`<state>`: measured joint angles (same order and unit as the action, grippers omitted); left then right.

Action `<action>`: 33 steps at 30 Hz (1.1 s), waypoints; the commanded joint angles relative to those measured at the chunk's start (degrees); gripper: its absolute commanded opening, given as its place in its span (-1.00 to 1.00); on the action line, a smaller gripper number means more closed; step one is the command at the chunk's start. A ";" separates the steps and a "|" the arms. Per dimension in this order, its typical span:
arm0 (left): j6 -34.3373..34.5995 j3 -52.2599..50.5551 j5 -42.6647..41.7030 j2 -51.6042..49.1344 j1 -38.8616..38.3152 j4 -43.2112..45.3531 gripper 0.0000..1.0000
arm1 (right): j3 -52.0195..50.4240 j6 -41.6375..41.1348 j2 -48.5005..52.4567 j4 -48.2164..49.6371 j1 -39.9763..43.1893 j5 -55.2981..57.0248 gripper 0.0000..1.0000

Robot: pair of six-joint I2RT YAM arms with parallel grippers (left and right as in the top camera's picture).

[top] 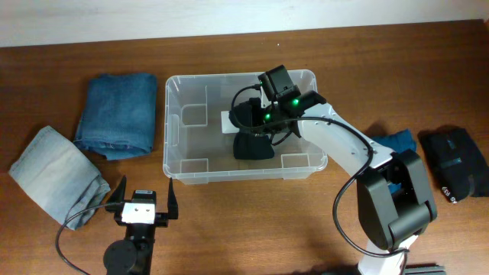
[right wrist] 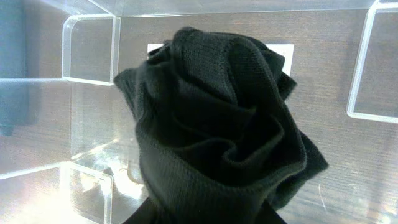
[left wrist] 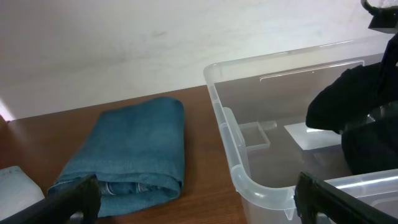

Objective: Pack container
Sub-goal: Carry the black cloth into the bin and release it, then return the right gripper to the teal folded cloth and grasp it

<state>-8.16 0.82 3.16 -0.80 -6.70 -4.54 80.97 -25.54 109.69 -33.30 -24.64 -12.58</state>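
Note:
The container (top: 170, 130) is a clear plastic bin in the middle of the table, with a white label (top: 228, 122) on its bottom. My right gripper (top: 263, 122) reaches down inside it, opening on a bunched black garment (top: 252, 145). In the right wrist view the black garment (right wrist: 217, 124) fills the frame above the gripper (right wrist: 205, 211) and hides most of its fingers; the bin's wall (right wrist: 87, 50) is behind. My left gripper (top: 144, 195) hovers open by the bin's front left corner (left wrist: 239, 165), with nothing between its fingers (left wrist: 68, 199).
Folded dark blue jeans (top: 118, 114) lie left of the bin, with folded light blue jeans (top: 57, 176) further left. A blue cloth (top: 397, 141) and a black garment (top: 458, 160) lie at the right, beside the right arm's base.

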 commanded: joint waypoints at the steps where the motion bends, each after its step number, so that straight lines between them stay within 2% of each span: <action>1: -0.96 -0.28 -0.44 0.44 -0.02 -0.07 0.98 | -0.20 -0.28 -0.50 0.52 -0.63 -0.90 -0.50; 6: -0.96 -0.28 -0.44 0.44 -0.02 -0.07 0.99 | -0.20 -0.26 -0.44 1.88 -2.03 -0.68 -0.26; 8: -0.96 -0.28 -0.44 0.44 -0.02 -0.07 0.98 | -0.20 -0.26 -0.44 2.10 -2.36 -0.66 0.01; 10: -0.96 -0.28 -0.44 0.44 -0.02 -0.07 0.98 | -0.20 -0.24 -0.44 1.29 -2.34 -0.63 0.51; 13: -0.96 -0.28 -0.44 0.44 -0.02 -0.07 0.99 | 0.02 1.31 -0.98 -0.22 -1.03 -0.70 0.75; 18: -0.96 -0.28 -0.44 0.44 -0.02 -0.07 0.99 | 5.33 4.83 -4.98 -6.14 2.08 -0.90 0.89; 26: -0.96 -0.28 -0.44 0.44 -0.02 -0.09 0.98 | 20.68 10.75 -13.22 -28.13 10.82 2.12 0.96; 30: -0.96 -0.28 -0.44 0.44 -0.02 -0.07 0.98 | 22.32 13.35 -16.39 -38.42 21.22 8.66 0.97; 33: -0.96 -0.28 -0.44 0.44 -0.02 -0.09 0.99 | 21.75 16.37 -16.57 -45.33 34.97 9.79 0.97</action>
<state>-8.16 0.82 3.16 -0.78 -6.70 -4.56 102.98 -12.75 93.43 -76.03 1.08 -6.35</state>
